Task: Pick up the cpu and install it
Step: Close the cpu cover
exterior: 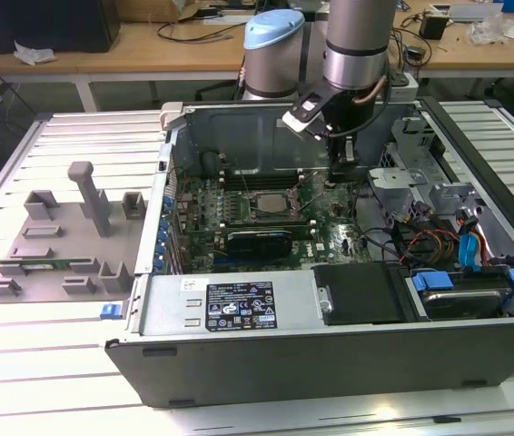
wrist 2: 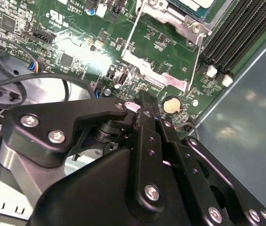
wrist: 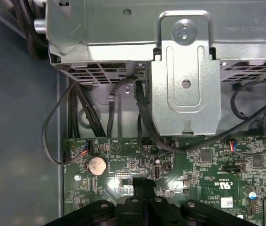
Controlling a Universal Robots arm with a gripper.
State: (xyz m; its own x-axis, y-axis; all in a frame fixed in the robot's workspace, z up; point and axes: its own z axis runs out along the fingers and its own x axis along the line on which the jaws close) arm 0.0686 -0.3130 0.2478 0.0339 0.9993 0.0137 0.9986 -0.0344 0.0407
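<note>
The arm is held upright inside the open PC case (exterior: 330, 363), with the gripper (exterior: 336, 179) tip-down at the motherboard (exterior: 239, 216) and its fingers (wrist: 137, 187) pressed together. Cables (wrist: 142, 117) and a metal bracket (wrist: 184, 80) are found close by. The cpu (wrist 2: 191, 4) (pale top, cut off in the second wrist view) is seen in the socket (exterior: 271, 202), near the tip.

I can read little wording from here. A black label (exterior: 241, 306) with white marks sits on the computer case's (exterior: 330, 368) near wall; fine white print dots the green board (wrist: 208, 165) inside that case.
</note>
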